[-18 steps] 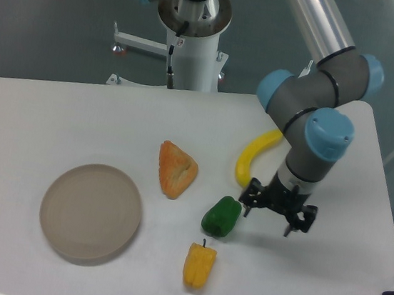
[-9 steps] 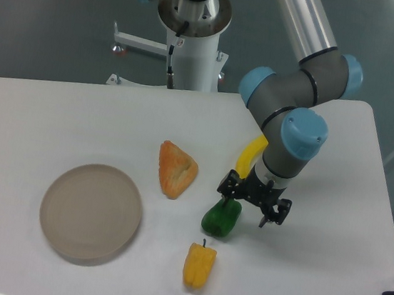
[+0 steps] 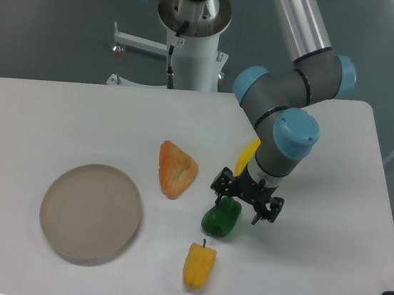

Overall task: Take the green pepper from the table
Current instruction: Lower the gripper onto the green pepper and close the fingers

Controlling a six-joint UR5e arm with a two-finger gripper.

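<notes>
Two end effector [image 3: 245,203] fingers spread wide over green pepper [image 3: 221,217].

Grey arm links, light-blue joint caps, silver tube segment, black tool [image 3: 246,201], apparently thin-fingered, white pedestal base

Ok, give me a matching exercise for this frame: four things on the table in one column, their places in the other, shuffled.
Things:
1. green pepper
2. yellow pepper
3. plate
4. orange wedge

Places:
A. nearest the front edge of the table
B. far left
C. right under the open claw
D. between plate and claw

Pairs: 1-C, 2-A, 3-B, 4-D
</notes>
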